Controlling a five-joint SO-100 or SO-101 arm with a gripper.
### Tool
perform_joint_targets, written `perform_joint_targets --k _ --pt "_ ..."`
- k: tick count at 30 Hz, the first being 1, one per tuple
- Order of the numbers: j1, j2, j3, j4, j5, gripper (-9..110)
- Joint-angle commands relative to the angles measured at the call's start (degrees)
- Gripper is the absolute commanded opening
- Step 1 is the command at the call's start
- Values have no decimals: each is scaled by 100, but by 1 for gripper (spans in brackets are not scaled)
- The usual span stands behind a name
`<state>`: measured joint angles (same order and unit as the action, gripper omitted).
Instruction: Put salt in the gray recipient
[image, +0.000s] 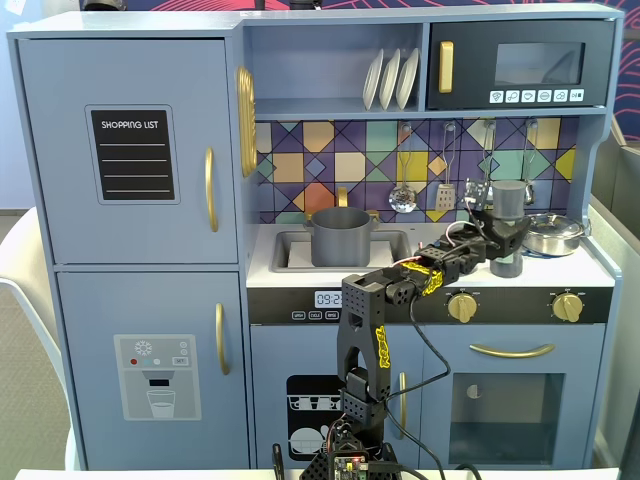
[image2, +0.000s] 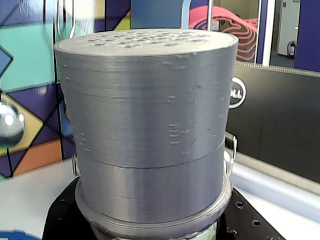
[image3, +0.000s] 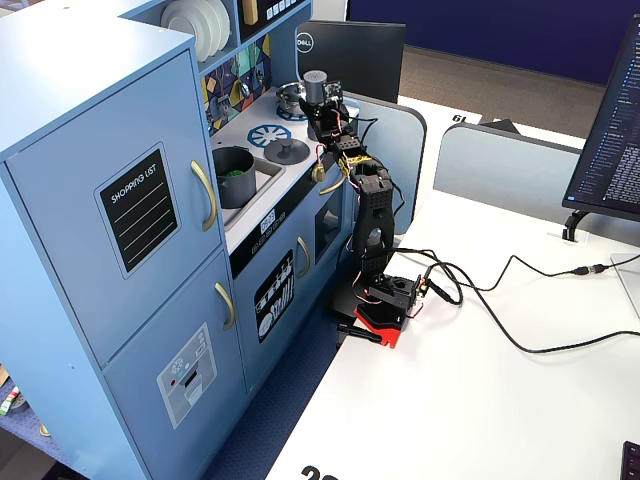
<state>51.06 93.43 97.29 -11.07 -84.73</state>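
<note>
One gripper (image: 503, 243) clamps the tall dark-gray cylindrical salt shaker (image: 509, 205); next, carry toward matte gray stock pot (image: 342, 236).

A pale blue toy kitchen (image3: 120, 200) stands against a white desk (image3: 480, 400) holding a dark monitor (image3: 352, 52).

Surface: pale toy-kitchen countertop (image: 400, 272), sink recess to the gripper's (image: 497, 243) left in a fixed view.
In the sink: gray recipient (image: 341, 236), upright, well left of the gripper.
On the counter: shiny steel pan (image: 553, 234) just right of the gripper; flat gray lid (image3: 285, 150) near it.
Salt (image: 508, 226): upright at the gripper; base contact unclear.
</note>
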Motion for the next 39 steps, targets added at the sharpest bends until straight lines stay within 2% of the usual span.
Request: perform_joint_targets --k 1,4,5,10,12,15,18,20,22,24,26,28,30,32,34,36,39 --pt "105 53 -18 -202 -141 0" --pt "132 53 18 -202 -229 0" --pt "141 53 18 -202 -193 4" --pt "264 202 114 -316 237 44" --pt "316 352 211 -316 211 53" --pt "413 800 501 -308 193 58" --pt "527 1529 914 70 105 56" --pt "615 2347 1257 773 149 55" --pt "659 3472 1564 2162 97 49" --pt "571 4641 1731 3973 105 38" --pt "123 5634 1749 5915 -62 18" --pt "-835 6372 1767 7497 -185 0" --pt "-2092 7014 2118 8420 -9 0" --pt "-3340 7620 2874 8736 -316 0" --pt "-4148 8104 3718 8842 -352 0" --pt "-4570 8429 4649 8710 -299 0" --pt "-4649 8596 6108 8042 -387 0"
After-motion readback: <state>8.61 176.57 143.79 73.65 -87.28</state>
